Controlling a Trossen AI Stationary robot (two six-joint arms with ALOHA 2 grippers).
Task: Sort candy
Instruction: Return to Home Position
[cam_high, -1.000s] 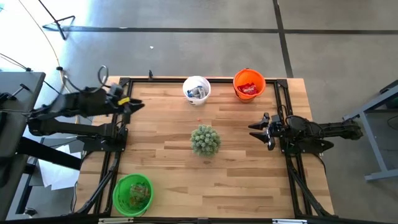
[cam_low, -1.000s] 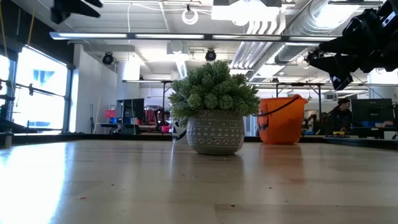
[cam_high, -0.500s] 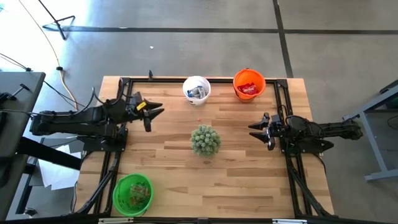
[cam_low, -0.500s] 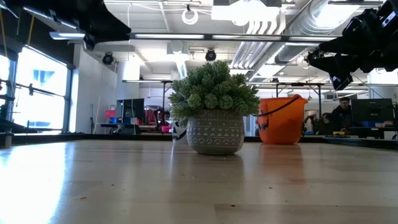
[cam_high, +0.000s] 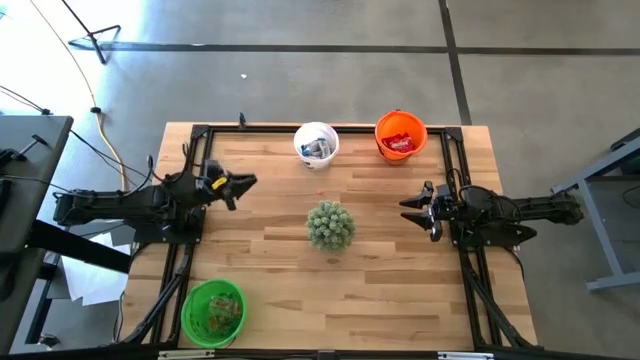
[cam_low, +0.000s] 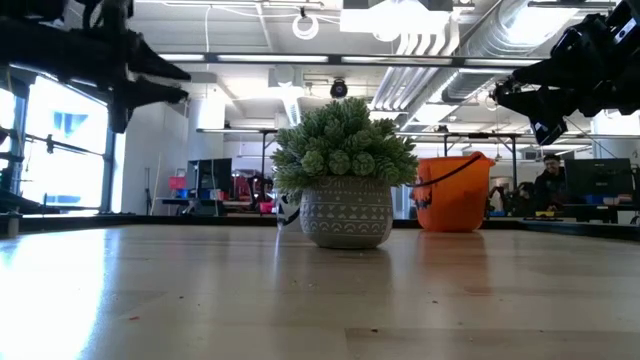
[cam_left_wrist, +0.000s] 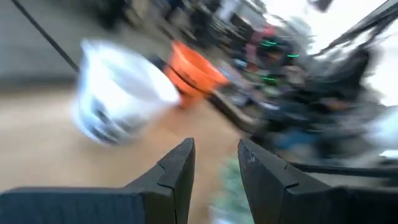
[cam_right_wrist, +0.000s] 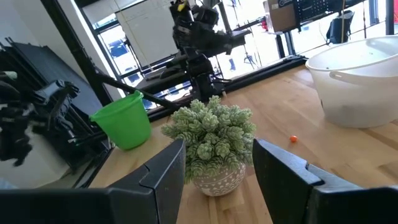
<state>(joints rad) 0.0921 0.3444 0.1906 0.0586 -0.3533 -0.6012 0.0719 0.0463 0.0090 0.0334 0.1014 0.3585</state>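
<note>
The shiny red candy packets lie in the round orange plastic bucket at the far edge of the pale wooden desk. The light blue-and-white wrapped sweets fill the round white plastic bucket just beside it. The small green and orange pieces sit in the round green plastic bucket at the near left corner. Each kind has its own bucket, so the sorting looks all but done. One tiny orange piece lies loose on the boards between the white bucket and the spiky green plant in its patterned white pot.

With so little left to lift, both arms are drawn in to their own sides. The left pincer hangs over the desk's left edge, its fingers a modest gap apart with nothing between them. The right pincer waits at the right edge, likewise parted and empty.

A second ago the left arm was raised and angled toward the far rail. It has since swung out, lowered and reached a little further in over the desk. The right arm, the plant and the buckets have not shifted.
</note>
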